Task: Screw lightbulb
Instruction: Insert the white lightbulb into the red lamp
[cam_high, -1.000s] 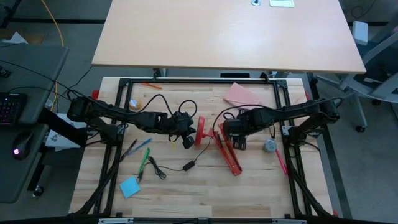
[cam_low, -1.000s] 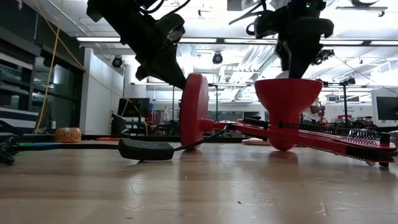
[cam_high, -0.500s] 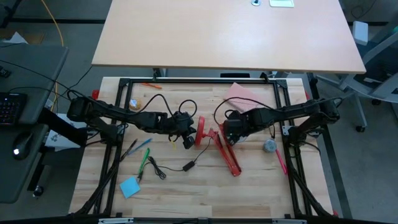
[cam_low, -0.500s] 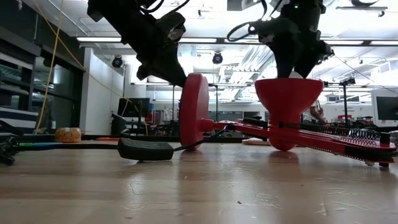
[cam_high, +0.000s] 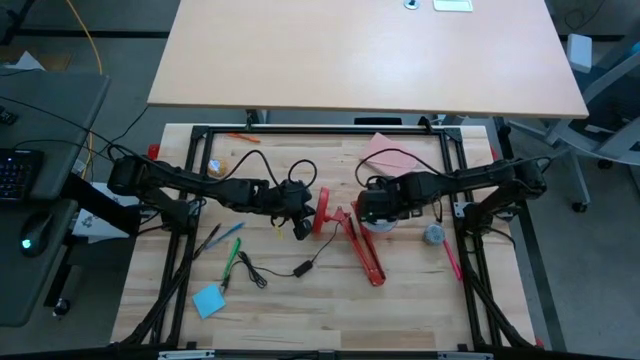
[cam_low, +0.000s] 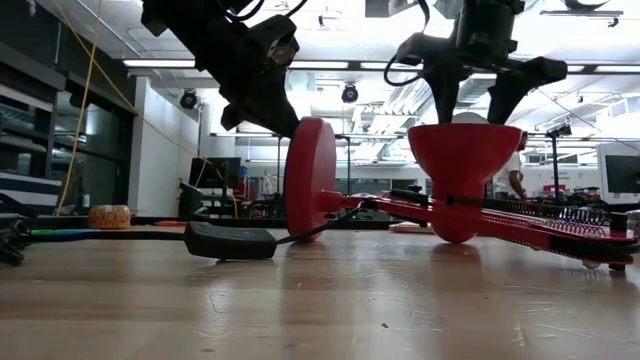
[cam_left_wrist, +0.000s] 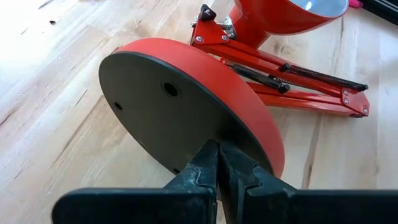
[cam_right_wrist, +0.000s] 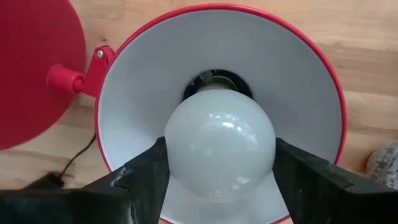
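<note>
Lightbulb first: I see the small white pear-shaped lightbulb (cam_right_wrist: 219, 145) at the centre of the right wrist view, sitting inside the round red lamp shade with its white inner face (cam_right_wrist: 143, 81), its narrow end at the dark socket (cam_right_wrist: 217, 82) deep in the shade. My right gripper (cam_right_wrist: 219, 163) has its two dark fingers (cam_right_wrist: 146, 171) spread about as wide as the bulb, one pressed on each side of the glass, so it has hold of the bulb. In the high view that gripper (cam_high: 378, 203) is right of centre, above the shade, and in the low view it (cam_low: 483, 80) comes down into the upturned shade (cam_low: 458, 160) at upper right of the frame.

My left gripper (cam_left_wrist: 219, 163) is closed tight, its tips against the flat underside of the red round lamp base (cam_left_wrist: 186, 106), which stands on edge on the pale wooden table (cam_left_wrist: 56, 93); the fingers meet with nothing between them. In the high view this gripper (cam_high: 303, 215) is just left of centre, touching the base (cam_high: 322, 211). The red sprung lamp arm (cam_high: 365, 252) lies on the wood, running toward the lower right of centre
</note>
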